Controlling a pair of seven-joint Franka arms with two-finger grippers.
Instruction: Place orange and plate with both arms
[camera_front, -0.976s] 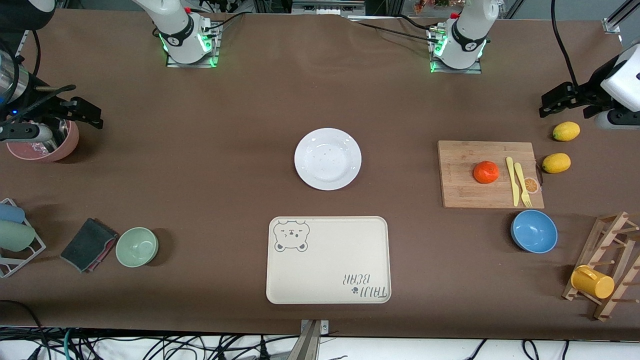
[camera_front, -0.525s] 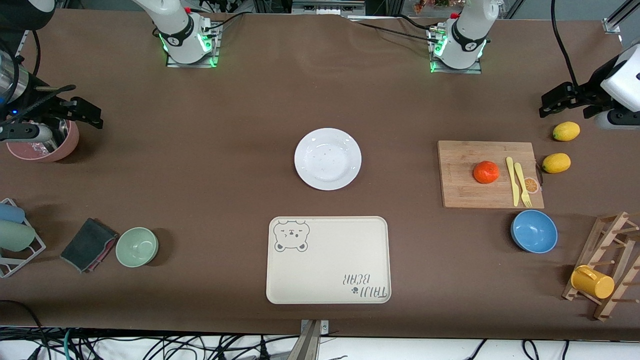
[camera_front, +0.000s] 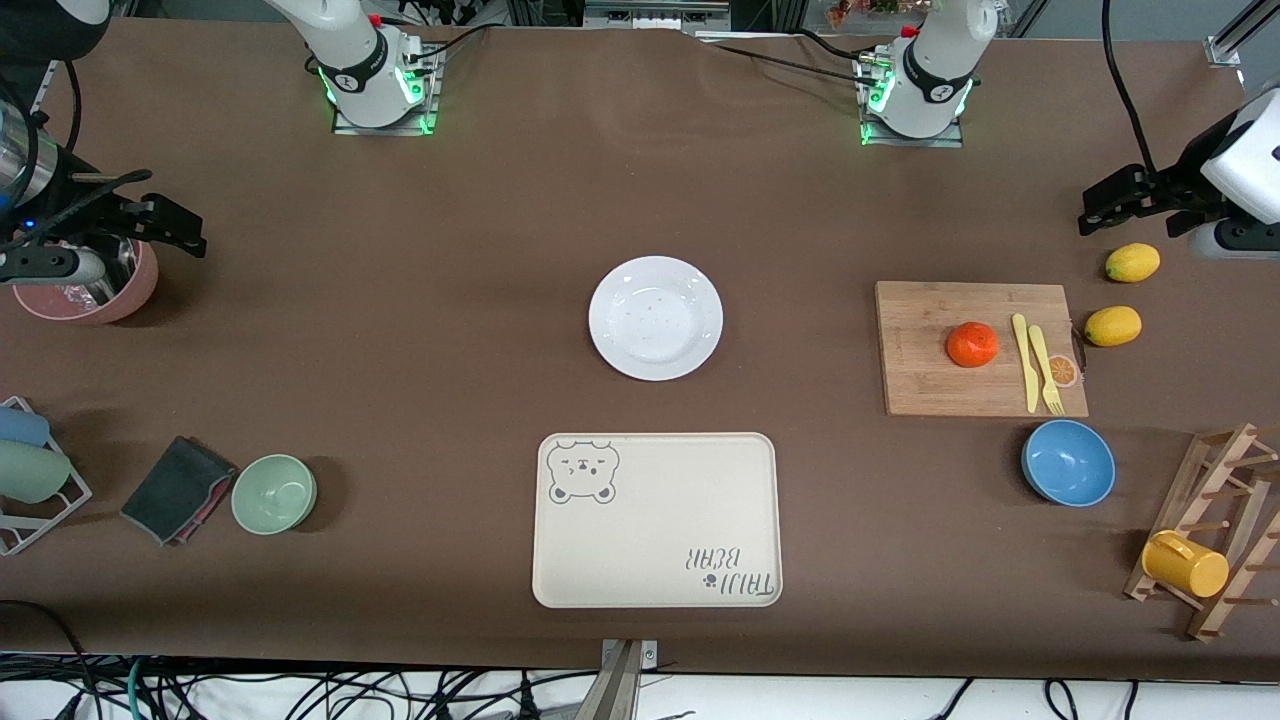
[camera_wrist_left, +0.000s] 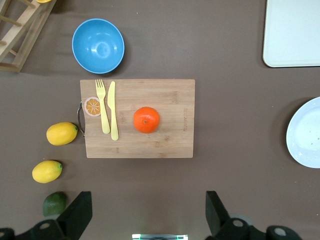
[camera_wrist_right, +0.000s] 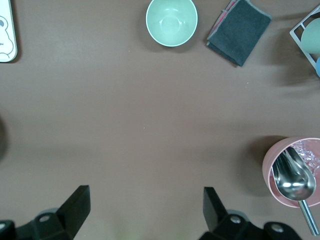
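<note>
While untouched, the orange (camera_front: 972, 344) sits on the cutting board (camera_front: 930, 380) toward the left arm's table edge, plate (camera_front: 655, 317) at table centre; left gripper (camera_wrist_left: 145, 217) and right gripper (camera_wrist_right: 142, 212) hang high at the table's ends, jaws spread, empty.

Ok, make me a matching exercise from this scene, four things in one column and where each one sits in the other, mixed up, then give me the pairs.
Things:
1. orange
2. plate
3. metal scoop
4. yellow mug

Places:
A. on the wooden rack
B. on the cutting board, beside the yellow knife
C. in the pink cup
D. on the bare table, farther from the front camera than the bear tray

Pairs: 1-B, 2-D, 3-C, 4-A
</note>
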